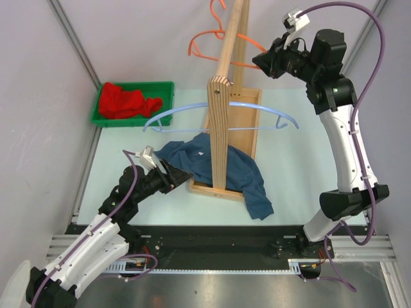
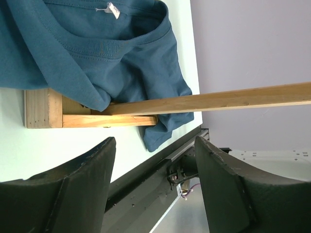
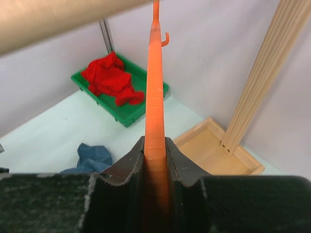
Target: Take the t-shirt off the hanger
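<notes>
A dark blue t-shirt (image 1: 212, 168) lies crumpled over the wooden rack's base (image 1: 204, 187), off any hanger; the left wrist view (image 2: 97, 43) shows it too. My left gripper (image 1: 183, 174) is open and empty, right beside the shirt's left edge. My right gripper (image 1: 262, 63) is high up, shut on the bare orange hanger (image 1: 212, 38), which is not hooked on the rack's rail. In the right wrist view the orange hanger (image 3: 156, 97) runs straight out from between my shut fingers (image 3: 127, 167). A bare light blue hanger (image 1: 192, 112) hangs lower on the rack.
A green bin (image 1: 135, 104) holding a red garment (image 1: 128, 101) stands at the back left. The tall wooden post (image 1: 221, 115) of the rack stands in the middle. Grey walls close in the sides.
</notes>
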{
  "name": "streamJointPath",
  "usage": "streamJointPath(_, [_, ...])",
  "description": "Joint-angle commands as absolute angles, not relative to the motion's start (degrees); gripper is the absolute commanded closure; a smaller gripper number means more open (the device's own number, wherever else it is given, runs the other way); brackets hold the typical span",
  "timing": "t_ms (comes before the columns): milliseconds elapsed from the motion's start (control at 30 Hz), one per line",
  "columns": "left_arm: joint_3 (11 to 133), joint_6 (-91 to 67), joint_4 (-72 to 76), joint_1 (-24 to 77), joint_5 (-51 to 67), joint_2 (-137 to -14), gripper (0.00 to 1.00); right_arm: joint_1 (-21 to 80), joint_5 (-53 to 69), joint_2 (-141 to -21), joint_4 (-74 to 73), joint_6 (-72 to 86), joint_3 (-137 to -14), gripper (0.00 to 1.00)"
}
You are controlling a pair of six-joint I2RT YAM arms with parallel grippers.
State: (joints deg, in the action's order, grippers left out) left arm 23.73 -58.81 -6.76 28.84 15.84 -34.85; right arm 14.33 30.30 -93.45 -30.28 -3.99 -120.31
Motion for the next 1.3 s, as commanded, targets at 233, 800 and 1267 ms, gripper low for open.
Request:
streamJointPath(233, [25.84, -57.30, -4.92, 28.56, 16.70, -35.86, 0.30, 8.62, 33.22, -85.88, -17.59, 3.78, -112.60, 1.00])
streamJointPath(800, [25.93, -57.22, -4.66, 28.56, 15.91, -39.02, 0.23, 6.50, 33.66, -78.84, -14.33, 4.83, -101.60, 0.99])
streamJointPath(1267, [26.72, -58.97, -5.45, 28.56, 14.33, -47.01, 0.04, 6.07, 18.14, -76.12, -27.32, 7.81, -101.07, 0.10])
